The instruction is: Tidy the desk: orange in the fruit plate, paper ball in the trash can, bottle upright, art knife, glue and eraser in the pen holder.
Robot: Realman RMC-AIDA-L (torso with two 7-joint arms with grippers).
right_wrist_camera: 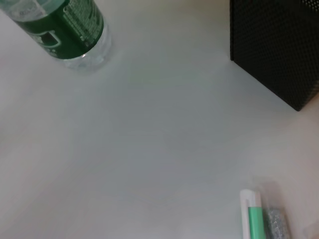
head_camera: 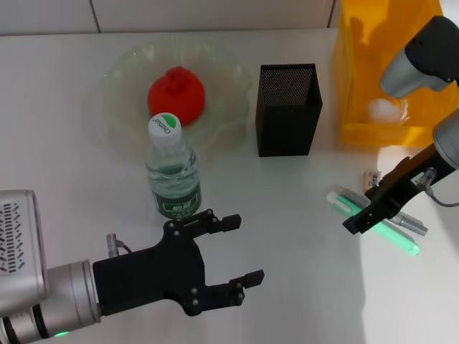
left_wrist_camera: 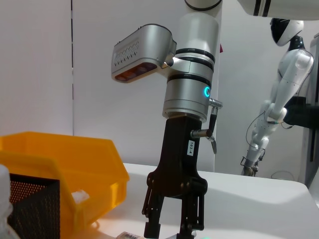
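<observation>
Taking the pen holder (head_camera: 288,109) as landmark: far to its left and nearer the robot, the left gripper (head_camera: 233,251) hangs wide open and empty; the bottle (head_camera: 171,170) stands upright left of it; the orange (head_camera: 177,93) sits in the fruit plate (head_camera: 129,72). To its right, the right gripper (head_camera: 362,218) hovers over the glue (head_camera: 387,229), jaws apart, holding nothing. The art knife (head_camera: 412,225) lies touching the glue, so a closing grip may pinch both or nudge the eraser (head_camera: 371,178) nearby.
</observation>
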